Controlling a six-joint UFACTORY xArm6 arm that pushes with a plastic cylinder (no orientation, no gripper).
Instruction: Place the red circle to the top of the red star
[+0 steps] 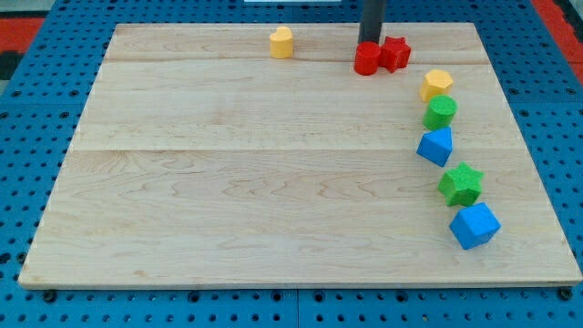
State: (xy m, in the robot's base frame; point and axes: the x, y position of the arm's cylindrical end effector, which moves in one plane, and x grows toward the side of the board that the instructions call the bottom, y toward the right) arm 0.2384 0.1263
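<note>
Red circle (367, 59) directly below end effector tip (369, 43), touching red star (395, 54).

A single view looks down at a slant from the near edge, taking in the whole counter (228, 200).

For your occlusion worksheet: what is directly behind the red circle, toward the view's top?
The dark rod stands right behind the red circle. My tip is hidden by the circle's top edge, so contact cannot be confirmed.
</note>
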